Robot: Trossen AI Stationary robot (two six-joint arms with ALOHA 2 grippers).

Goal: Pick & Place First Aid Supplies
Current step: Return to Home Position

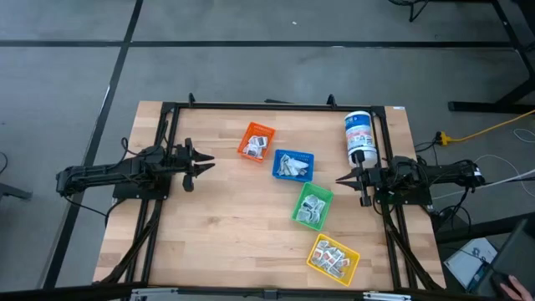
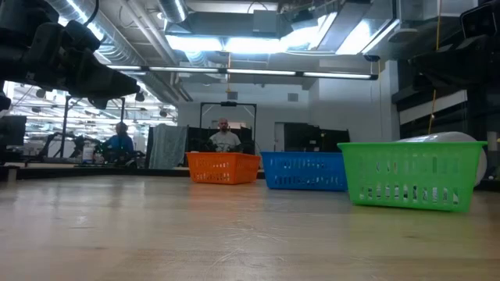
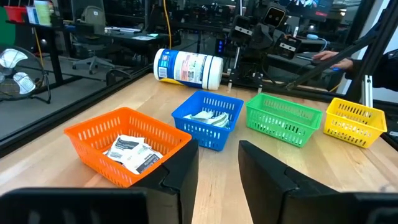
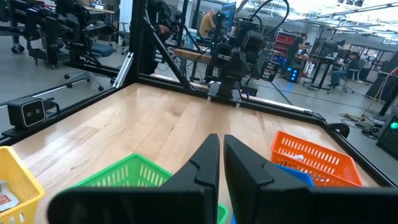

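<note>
No text readable anywhere. Canister [image 3: 188, 67] near the blue bin [image 3: 208, 118] has a blue & white label w/ print, too small to make out. Packets [image 3: 132, 152] in the orange bin [image 3: 93, 134], next to the blue bin, carry dark print, also illegible.

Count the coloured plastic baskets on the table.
4, in a diagonal row: orange basket, blue basket, green basket, then yellow basket nearest the table's edge. None seems hidden.
</note>
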